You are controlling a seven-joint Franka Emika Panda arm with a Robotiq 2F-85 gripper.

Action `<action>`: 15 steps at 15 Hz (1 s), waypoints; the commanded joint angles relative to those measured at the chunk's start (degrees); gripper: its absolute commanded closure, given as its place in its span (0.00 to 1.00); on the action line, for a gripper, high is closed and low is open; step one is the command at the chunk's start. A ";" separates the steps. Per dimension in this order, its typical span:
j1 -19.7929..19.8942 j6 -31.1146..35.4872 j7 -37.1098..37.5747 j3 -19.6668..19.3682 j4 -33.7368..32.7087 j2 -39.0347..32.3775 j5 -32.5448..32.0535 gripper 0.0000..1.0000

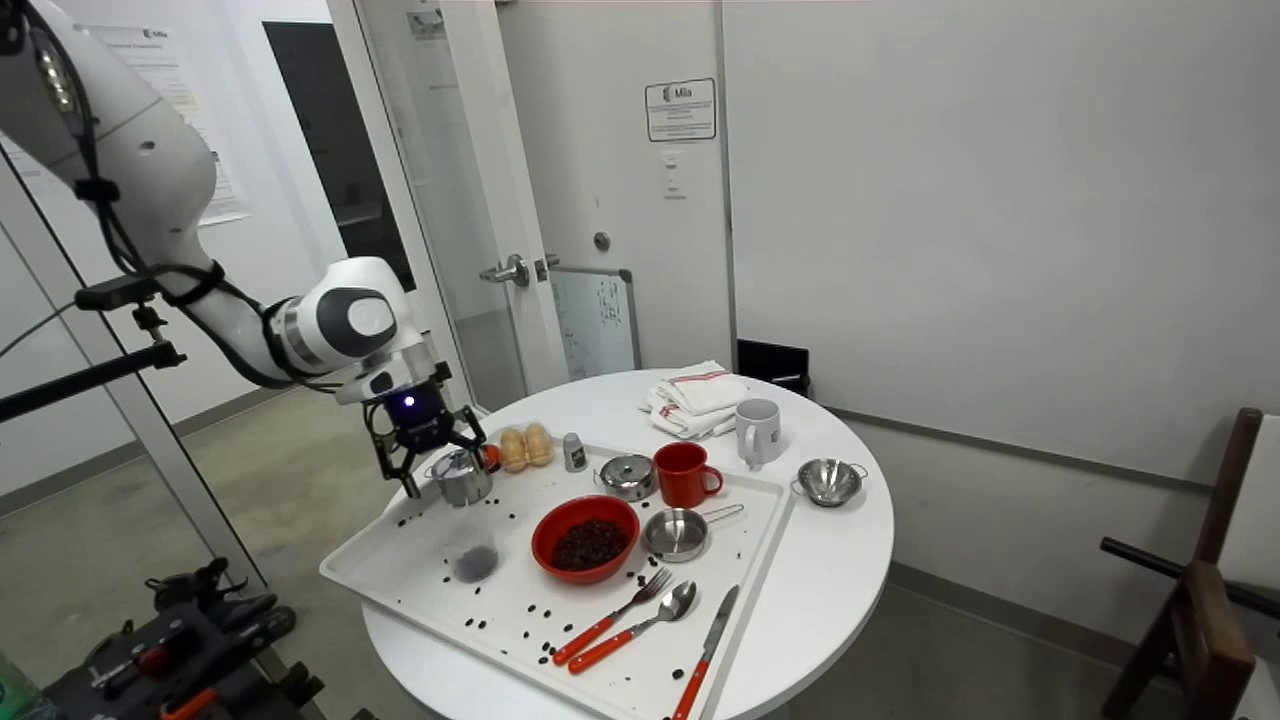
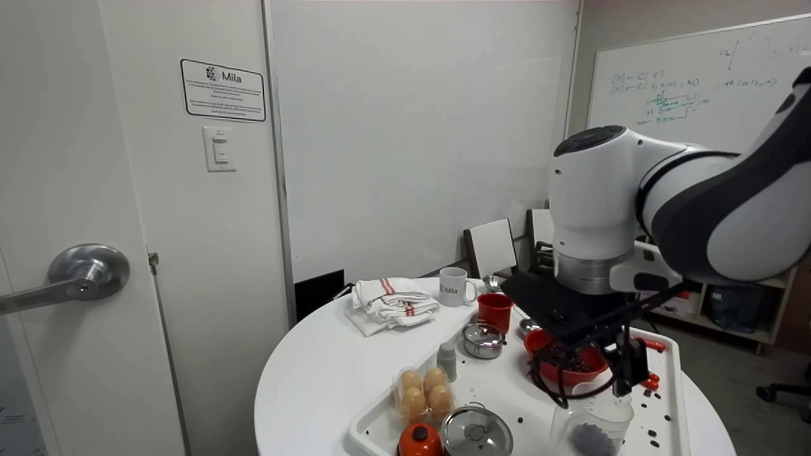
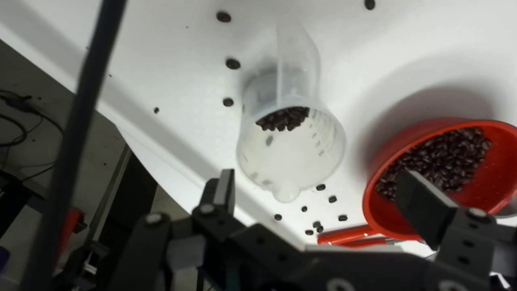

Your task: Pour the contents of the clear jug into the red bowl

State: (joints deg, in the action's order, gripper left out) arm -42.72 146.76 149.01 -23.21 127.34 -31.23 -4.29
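The clear jug stands upright on the white tray with dark beans at its bottom. It also shows in an exterior view and in the wrist view, where its handle points away from my gripper. The red bowl sits beside it, holding many dark beans; it also shows in an exterior view, partly behind my gripper, and in the wrist view. My gripper is open and empty, its fingers wide apart, above and apart from the jug. It also shows in both exterior views.
The tray carries loose beans, a lidded metal pot, eggs, a grey shaker, a red cup, a small metal pan and red-handled cutlery. A mug, cloths and a strainer stand beyond.
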 commanded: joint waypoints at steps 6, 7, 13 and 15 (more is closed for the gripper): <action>-7.32 -0.03 0.04 1.05 -5.36 -9.24 4.81 0.00; -7.75 -0.15 0.04 0.64 -5.83 -9.78 4.79 0.00; -5.82 -2.25 0.03 1.29 -11.37 -13.94 4.08 0.00; -4.94 -3.24 0.03 1.59 -13.58 -15.26 3.81 0.00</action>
State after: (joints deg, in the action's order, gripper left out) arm -49.05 145.84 149.05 -22.16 118.50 -43.49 -0.52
